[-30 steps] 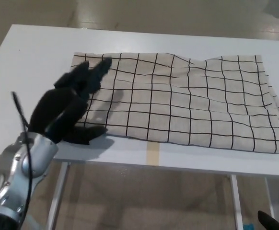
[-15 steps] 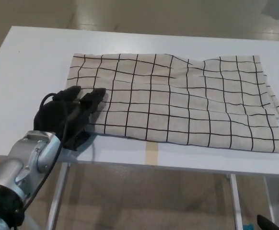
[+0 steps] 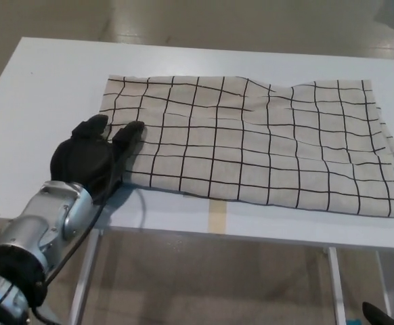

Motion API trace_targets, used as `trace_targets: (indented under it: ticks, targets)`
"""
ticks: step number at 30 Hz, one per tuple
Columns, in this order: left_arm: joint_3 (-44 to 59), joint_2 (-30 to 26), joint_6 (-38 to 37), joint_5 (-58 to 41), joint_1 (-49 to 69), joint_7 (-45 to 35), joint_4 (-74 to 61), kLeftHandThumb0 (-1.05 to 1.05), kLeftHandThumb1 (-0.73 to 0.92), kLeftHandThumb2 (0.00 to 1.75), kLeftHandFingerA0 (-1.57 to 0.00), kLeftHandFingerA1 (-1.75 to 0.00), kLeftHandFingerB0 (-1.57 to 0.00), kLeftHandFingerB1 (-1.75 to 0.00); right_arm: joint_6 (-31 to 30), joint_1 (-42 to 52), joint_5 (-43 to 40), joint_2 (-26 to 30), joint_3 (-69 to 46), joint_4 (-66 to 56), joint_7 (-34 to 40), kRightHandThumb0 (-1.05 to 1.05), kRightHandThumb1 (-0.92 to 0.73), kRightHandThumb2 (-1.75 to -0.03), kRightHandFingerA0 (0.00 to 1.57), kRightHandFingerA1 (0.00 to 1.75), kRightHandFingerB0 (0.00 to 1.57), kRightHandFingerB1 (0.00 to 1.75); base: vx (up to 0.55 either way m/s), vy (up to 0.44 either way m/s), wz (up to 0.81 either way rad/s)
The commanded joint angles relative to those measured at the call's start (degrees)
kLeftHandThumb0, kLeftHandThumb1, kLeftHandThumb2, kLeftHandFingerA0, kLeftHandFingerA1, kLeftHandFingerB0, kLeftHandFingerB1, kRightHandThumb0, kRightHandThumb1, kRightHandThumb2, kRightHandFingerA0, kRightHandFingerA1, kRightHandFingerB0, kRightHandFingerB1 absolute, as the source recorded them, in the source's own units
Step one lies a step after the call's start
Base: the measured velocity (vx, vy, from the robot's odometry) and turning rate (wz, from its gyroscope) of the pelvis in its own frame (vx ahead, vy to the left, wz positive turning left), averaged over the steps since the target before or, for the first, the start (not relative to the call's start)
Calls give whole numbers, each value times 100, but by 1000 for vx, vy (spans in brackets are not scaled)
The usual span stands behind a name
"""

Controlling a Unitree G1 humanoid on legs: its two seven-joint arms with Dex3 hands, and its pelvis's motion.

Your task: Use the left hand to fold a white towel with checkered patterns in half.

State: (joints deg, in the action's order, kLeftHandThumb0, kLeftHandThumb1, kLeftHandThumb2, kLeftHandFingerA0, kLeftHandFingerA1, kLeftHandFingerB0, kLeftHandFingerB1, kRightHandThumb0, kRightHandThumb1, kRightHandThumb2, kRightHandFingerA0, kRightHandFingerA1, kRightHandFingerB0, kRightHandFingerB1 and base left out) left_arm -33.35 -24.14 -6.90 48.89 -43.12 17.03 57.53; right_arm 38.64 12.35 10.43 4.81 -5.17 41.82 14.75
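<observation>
One thin, limp towel (image 3: 251, 145) lies flat across the desk (image 3: 41, 88), best pinched at its near-left corner, where the left hand (image 3: 89, 157) rests, fingers (image 3: 130, 132) apart, holding nothing.

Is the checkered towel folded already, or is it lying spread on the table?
Folded already, mostly flat: the towel shows a second layer under its right edge, with light wrinkles. The left hand rests at its near-left corner.

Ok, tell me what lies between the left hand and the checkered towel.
Nothing: in the head view the left hand already rests on the towel's near left corner.
</observation>
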Motion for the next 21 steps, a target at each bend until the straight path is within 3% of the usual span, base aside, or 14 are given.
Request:
trace_targets:
  ticks: [1, 2, 3, 4, 5, 6, 8, 9, 10, 14, 15, 16, 17, 21]
  targets:
    - [-561, 368, 106, 524, -246, 562, 720, -41, 51, 65, -23, -35, -22, -35, 188, 64, -24, 59, -6, -3, 43, -35, -78, -63, 36, 49, 34, 45, 0, 0, 0]
    - [-723, 446, 103, 608, -364, 810, 913, -36, 54, 57, -62, -41, -57, -39, 185, 93, -96, 40, -10, -45, -35, -36, -78, -63, 36, 49, 33, 45, 0, 0, 0]
    - [-753, 459, 100, 610, -385, 849, 953, -36, 54, 57, -62, -41, -57, -39, 186, 96, -104, 38, -11, -50, -43, -36, -78, -63, 36, 49, 33, 45, 0, 0, 0]
    - [-812, 496, -3, 609, -435, 1147, 1067, -34, 55, 57, -90, -89, -88, -80, 185, 109, -143, -3, -7, -68, -68, -35, -78, -62, 36, 49, 33, 45, 0, 0, 0]
    - [-812, 496, -3, 609, -435, 1147, 1067, -34, 55, 57, -90, -89, -88, -80, 185, 109, -143, -3, -7, -68, -68, -35, -78, -62, 36, 49, 33, 45, 0, 0, 0]
    - [-811, 588, -86, 516, -516, 1325, 1180, -41, 56, 52, -70, -167, -68, -149, 164, 88, -193, -39, -12, -95, -97, -34, -78, -63, 35, 49, 33, 45, 0, 0, 0]
    - [-819, 747, -82, 409, -585, 1455, 1328, -27, 58, 53, -65, -172, -74, -152, 136, 49, -235, -30, -40, -102, -116, -34, -78, -63, 35, 49, 33, 45, 0, 0, 0]
    - [-824, 795, -55, 397, -589, 1462, 1367, -27, 59, 50, -61, -175, -80, -134, 147, 54, -230, -18, -48, -96, -107, -34, -78, -63, 35, 49, 33, 45, 0, 0, 0]
    - [-817, 862, -20, 365, -597, 1386, 1404, -25, 58, 50, -60, -175, -100, -83, 158, 61, -222, 18, -64, -96, -102, -34, -78, -63, 35, 49, 33, 45, 0, 0, 0]
    - [-839, 980, 40, 322, -657, 1236, 1536, -30, 55, 51, -68, -170, -93, -54, 130, 50, -198, 105, -95, -147, -108, -35, -78, -62, 36, 49, 34, 45, 0, 0, 0]
    - [-865, 964, 26, 342, -660, 1279, 1549, -25, 56, 51, -68, -174, -101, -76, 114, 54, -201, 107, -98, -170, -116, -35, -78, -62, 36, 49, 34, 45, 0, 0, 0]
    - [-884, 955, 16, 354, -662, 1311, 1560, -25, 56, 51, -68, -174, -101, -76, 103, 59, -205, 108, -100, -185, -122, -35, -78, -62, 36, 49, 34, 45, 0, 0, 0]
    - [-896, 891, 9, 372, -745, 1315, 1586, -28, 62, 56, -82, -173, -64, -154, 72, -46, -225, 92, -101, -148, -128, -35, -78, -62, 36, 49, 33, 44, 0, 0, 0]
    - [-868, 687, -117, 293, -848, 1383, 1607, -20, 60, 52, -71, -175, -61, -164, 116, -31, -265, 136, -138, -81, -157, -36, -79, -63, 37, 49, 34, 45, 0, 0, 0]
